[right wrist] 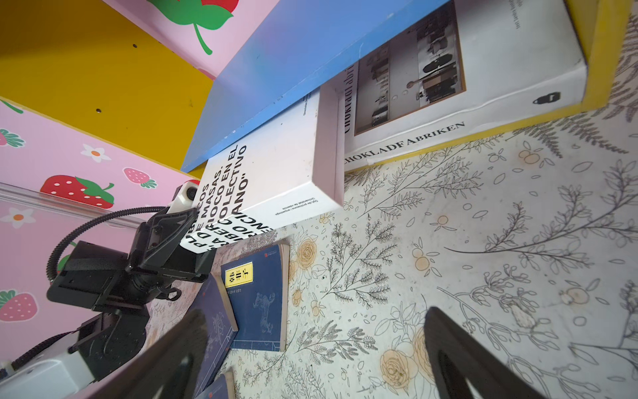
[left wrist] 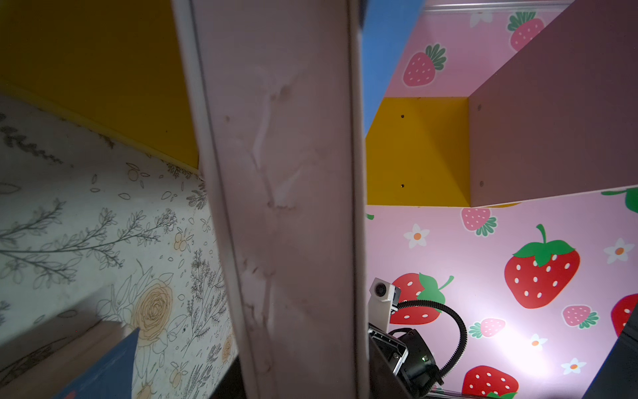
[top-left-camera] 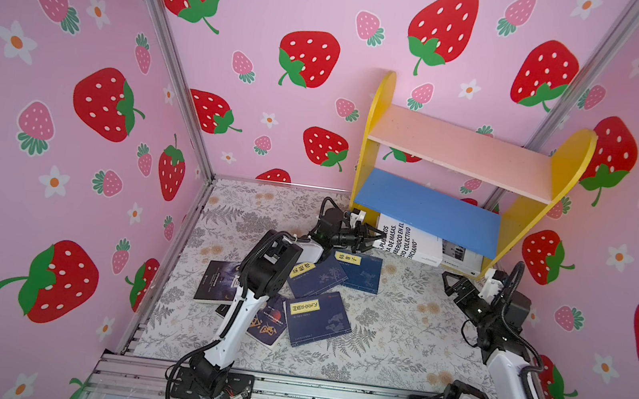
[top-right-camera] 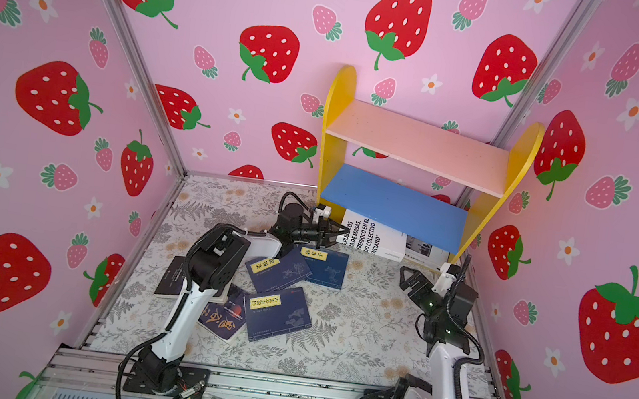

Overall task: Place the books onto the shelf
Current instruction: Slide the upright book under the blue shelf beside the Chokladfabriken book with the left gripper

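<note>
Two white books (top-left-camera: 463,258) tucked under the blue board (top-left-camera: 429,209) of the shelf (top-left-camera: 461,148), far right, left fingers (right wrist: 172,224) round a corner of the lettered book (top-left-camera: 409,239), grip impossible to tell, right fingers (right wrist: 455,355) spread and empty, five other books (top-left-camera: 318,322) flat on the surface (top-left-camera: 410,325).

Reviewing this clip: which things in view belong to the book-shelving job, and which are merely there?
Job:
- shelf
- two white books under its blue board
- three navy books
- two dark books
- left end effector, at a white book
- right end effector, open

Just there:
- floral table cover
- strawberry walls
- front metal rail
</note>
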Controlling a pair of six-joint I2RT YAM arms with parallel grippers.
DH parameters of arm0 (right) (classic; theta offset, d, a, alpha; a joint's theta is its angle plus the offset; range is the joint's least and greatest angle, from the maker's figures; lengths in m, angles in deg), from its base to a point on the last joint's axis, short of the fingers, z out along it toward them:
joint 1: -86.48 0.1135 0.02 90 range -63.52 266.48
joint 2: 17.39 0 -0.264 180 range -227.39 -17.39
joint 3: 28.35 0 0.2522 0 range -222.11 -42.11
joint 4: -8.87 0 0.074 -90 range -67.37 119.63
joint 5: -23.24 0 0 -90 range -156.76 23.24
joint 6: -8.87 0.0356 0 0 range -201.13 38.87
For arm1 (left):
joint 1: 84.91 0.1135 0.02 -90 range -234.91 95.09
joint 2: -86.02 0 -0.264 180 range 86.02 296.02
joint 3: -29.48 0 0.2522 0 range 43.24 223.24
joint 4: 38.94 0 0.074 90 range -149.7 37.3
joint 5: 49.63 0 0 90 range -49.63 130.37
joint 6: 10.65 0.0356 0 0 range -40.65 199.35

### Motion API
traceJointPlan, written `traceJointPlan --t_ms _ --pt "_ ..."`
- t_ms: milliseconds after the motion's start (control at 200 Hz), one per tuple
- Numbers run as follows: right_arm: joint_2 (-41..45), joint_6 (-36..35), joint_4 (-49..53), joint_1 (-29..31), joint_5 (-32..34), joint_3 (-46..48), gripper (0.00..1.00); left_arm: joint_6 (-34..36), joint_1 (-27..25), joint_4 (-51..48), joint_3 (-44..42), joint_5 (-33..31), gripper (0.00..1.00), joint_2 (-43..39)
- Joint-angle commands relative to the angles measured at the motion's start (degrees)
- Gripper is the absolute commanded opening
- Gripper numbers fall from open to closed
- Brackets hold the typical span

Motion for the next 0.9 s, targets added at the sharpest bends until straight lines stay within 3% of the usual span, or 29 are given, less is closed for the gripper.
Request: traceJointPlan --t_ms 0,380,685,895 --pt "0.14 -1.00 0.83 -0.50 -0.87 -0.94 1.00 0.89 -0.50 1.65 5.95 1.02 0.43 1.17" --pt "-0.70 -0.75 0.14 -0.60 -2.07 -0.46 1.00 7.07 -1.77 -9.43 19.05 0.46 0.45 7.74" --pt "-1.11 0.10 -0.66 -0.56 -2.39 0.31 1.00 3.33 -3.31 -10.05 29.52 -1.55 0.49 14.72" --pt "-1.14 0.75 -1.63 -0.61 -2.50 0.82 1.00 4.26 -4.32 -13.15 31.70 -5.40 0.54 16.96"
